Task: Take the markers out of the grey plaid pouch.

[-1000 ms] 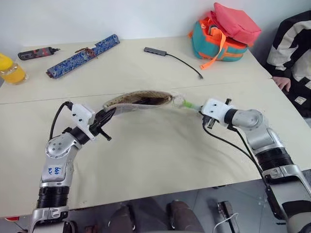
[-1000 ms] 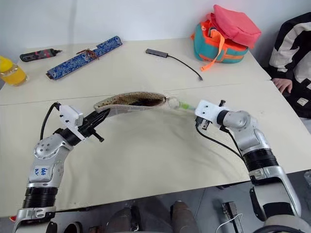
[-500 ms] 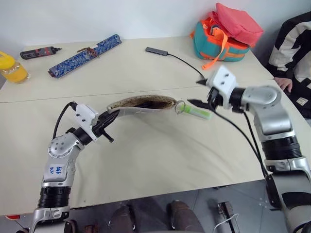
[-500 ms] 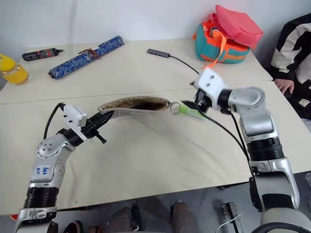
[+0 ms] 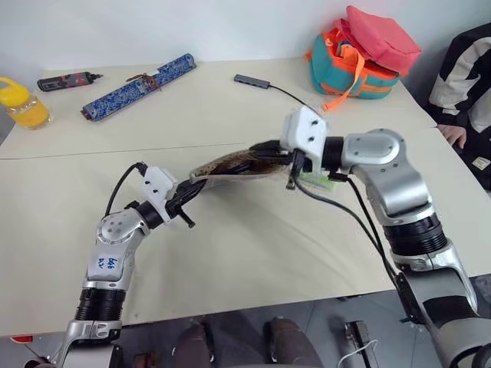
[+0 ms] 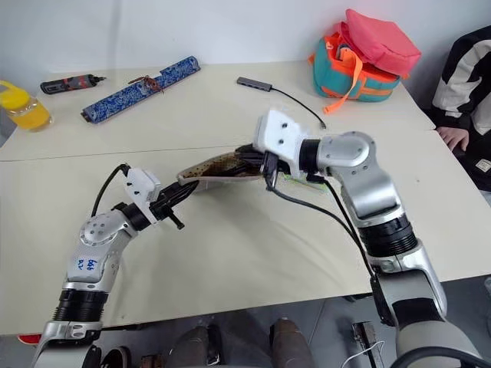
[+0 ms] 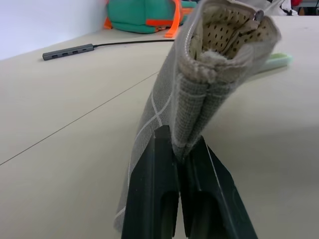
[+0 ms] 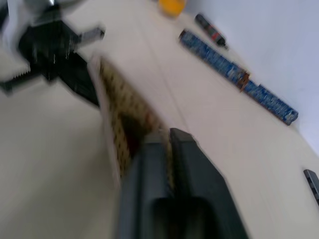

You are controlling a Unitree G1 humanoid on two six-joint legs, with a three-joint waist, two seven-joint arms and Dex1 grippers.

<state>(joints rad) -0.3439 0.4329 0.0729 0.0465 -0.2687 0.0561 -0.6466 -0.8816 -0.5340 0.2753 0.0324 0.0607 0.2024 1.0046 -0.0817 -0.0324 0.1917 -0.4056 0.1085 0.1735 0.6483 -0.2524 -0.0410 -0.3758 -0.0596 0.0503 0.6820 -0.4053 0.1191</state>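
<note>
Left tool [image 7: 180, 164] clamps the soft, sagging pouch [image 5: 230, 166] by its near-left end above mid-desk [image 5: 253, 253], while the right tool [image 6: 249, 156], fingers together, noses into its open mouth, the likeliest spot to grip.

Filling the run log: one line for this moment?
left gripper: shut on pouch | right gripper: shut at pouch mouth | green marker: on table

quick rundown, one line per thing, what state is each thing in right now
grey plaid pouch: mouth open, one end lifted off the table
left gripper: shut on the pouch's end
right gripper: shut, fingertips at the pouch's open mouth
green marker: out of the pouch, lying on the table
teal-and-orange bag: upright, pink top flap raised
blue patterned roll: rolled, tied, lying flat
</note>
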